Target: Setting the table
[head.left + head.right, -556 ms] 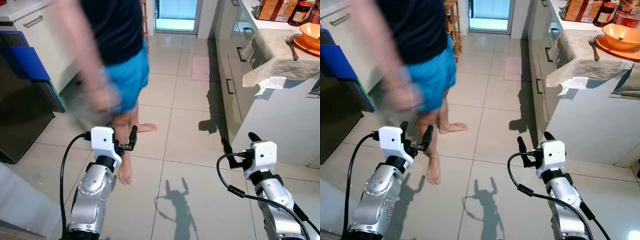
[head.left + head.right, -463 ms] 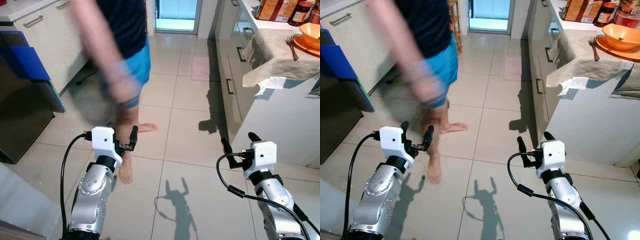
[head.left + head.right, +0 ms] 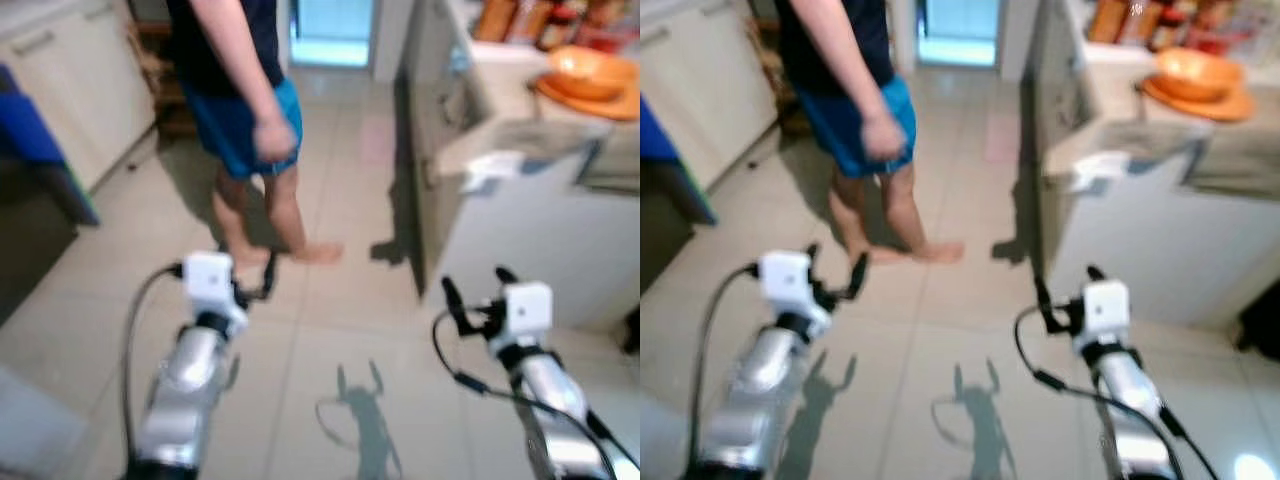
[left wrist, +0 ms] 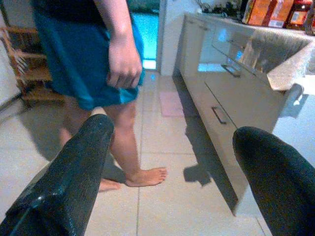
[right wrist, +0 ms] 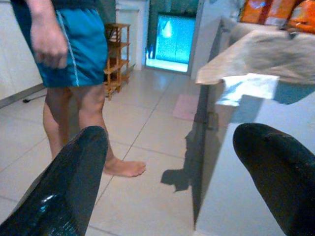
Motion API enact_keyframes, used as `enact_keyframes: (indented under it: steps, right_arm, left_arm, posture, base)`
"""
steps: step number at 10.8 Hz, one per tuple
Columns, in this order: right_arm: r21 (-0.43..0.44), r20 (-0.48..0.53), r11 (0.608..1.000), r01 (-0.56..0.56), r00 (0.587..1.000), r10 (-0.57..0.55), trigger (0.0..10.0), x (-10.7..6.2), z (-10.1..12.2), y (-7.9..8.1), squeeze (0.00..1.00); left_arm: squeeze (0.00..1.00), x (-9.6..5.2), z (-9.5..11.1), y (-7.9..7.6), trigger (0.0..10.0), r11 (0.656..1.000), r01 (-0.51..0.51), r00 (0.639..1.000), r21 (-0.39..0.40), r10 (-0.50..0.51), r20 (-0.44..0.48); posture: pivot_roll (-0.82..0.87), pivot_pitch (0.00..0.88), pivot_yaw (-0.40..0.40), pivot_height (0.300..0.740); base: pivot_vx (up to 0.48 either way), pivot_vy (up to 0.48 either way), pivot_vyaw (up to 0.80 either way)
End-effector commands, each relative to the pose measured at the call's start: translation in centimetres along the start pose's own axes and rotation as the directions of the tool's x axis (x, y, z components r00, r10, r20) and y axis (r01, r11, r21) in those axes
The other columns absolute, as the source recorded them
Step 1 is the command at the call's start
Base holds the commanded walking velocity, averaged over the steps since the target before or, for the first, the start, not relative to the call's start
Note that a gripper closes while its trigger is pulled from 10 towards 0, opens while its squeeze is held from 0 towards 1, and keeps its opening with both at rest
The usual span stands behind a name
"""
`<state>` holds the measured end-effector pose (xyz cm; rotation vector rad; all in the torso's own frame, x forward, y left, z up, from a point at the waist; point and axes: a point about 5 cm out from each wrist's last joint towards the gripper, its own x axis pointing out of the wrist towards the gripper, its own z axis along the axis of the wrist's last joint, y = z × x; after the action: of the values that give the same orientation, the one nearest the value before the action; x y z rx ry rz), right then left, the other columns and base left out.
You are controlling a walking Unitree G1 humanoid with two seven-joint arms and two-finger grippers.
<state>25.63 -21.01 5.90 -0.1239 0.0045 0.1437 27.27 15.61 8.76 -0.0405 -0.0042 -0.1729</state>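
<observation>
orange bowl point(image 3: 580, 68) on orange plate point(image 3: 1193, 100), upper right of frame, on cloth-covered table point(image 3: 520, 140) | left claw point(image 3: 250, 285) lower left, fingers apart, empty | right claw point(image 3: 475, 290) lower right, fingers apart, empty | barefoot person point(image 3: 245, 110) upper left on tiled floor point(image 3: 340, 330) | views blurred

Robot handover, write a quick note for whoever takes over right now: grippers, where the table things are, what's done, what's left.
Left gripper: open, empty, held over the tiled floor.
Right gripper: open, empty, beside the counter.
Orange bowl sits on an orange plate on the cloth-covered countertop, ahead to the right; the view is blurred.
A barefoot person stands close ahead on the left.
Done: nothing picked up.
Left: likely approach the counter, minding the person, and carry on setting the table.
</observation>
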Motion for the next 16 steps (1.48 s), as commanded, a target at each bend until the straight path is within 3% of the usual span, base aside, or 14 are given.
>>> enact_keyframes:
  steps: [1,11,16]
  right_arm:
    - [-0.006,0.006,1.0,0.007,1.0,-0.007,10.0,0.0,0.08,-0.47,0.0]
    - [-0.006,0.012,1.0,-0.005,1.0,0.005,10.0,-0.38,0.13,-0.29,0.0]
    - [-0.01,0.021,1.0,-0.012,1.0,0.012,10.0,-0.26,0.62,0.06,0.0]
  left_arm:
    - [0.0,0.23,0.18,-0.39,10.0,1.0,0.005,1.0,0.0,-0.005,0.006]
    - [0.0,-0.17,0.21,-0.29,10.0,1.0,-0.011,1.0,-0.02,0.011,0.002]
    - [0.0,0.28,0.49,-1.06,10.0,0.999,0.024,1.0,-0.033,-0.024,0.015]
  posture:
    - [-0.11,0.0,0.036,0.74]
    - [-0.11,0.0,0.032,0.74]
    - [-0.11,0.0,0.025,0.74]
  base:
    - [0.0,-0.48,0.0]
    - [0.0,-0.48,0.0]
    - [0.0,-0.066,0.0]
